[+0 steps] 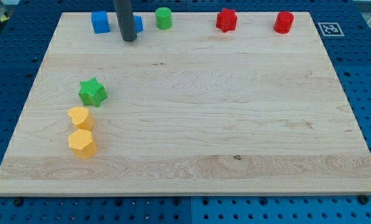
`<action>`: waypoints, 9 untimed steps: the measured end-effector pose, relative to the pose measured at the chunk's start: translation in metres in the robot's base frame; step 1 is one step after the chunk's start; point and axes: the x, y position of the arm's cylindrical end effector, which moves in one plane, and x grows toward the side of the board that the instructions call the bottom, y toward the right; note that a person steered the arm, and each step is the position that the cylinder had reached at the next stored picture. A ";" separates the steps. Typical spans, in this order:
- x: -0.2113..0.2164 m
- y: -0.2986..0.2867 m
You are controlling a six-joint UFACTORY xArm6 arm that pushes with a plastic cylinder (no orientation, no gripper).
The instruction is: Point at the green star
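The green star (93, 92) lies on the wooden board (192, 112) at the view's left, about mid-height. My rod comes down from the view's top and my tip (129, 39) rests near the board's top edge, well above and to the right of the green star. The tip is apart from the star. It stands in front of a blue block (137, 23) that it partly hides.
A blue cube (99, 22), a green cylinder (164, 18), a red star (226, 20) and a red cylinder (284, 22) line the top edge. A yellow heart (80, 117) and a yellow hexagon (82, 144) lie just below the green star.
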 end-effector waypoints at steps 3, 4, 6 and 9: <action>-0.009 -0.004; -0.004 -0.004; 0.049 0.018; 0.107 0.075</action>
